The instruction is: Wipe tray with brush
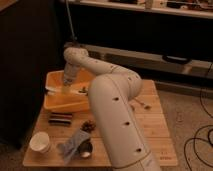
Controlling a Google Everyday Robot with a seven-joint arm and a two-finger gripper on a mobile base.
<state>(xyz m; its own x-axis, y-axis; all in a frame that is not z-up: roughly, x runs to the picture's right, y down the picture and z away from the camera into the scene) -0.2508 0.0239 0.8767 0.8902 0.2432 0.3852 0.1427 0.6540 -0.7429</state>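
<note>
Hand [68, 85] hangs above the orange tray [65, 104], right at the pale brush [54, 90], presumably to put bristles on the tray's floor for wiping, though whether I've clamped the brush I cannot tell.

No text, label, brand or number can be read anywhere. Gripper [67, 86] is up over the tray [60, 104] on the tabletop [157, 127], toward the tray's left end.
</note>
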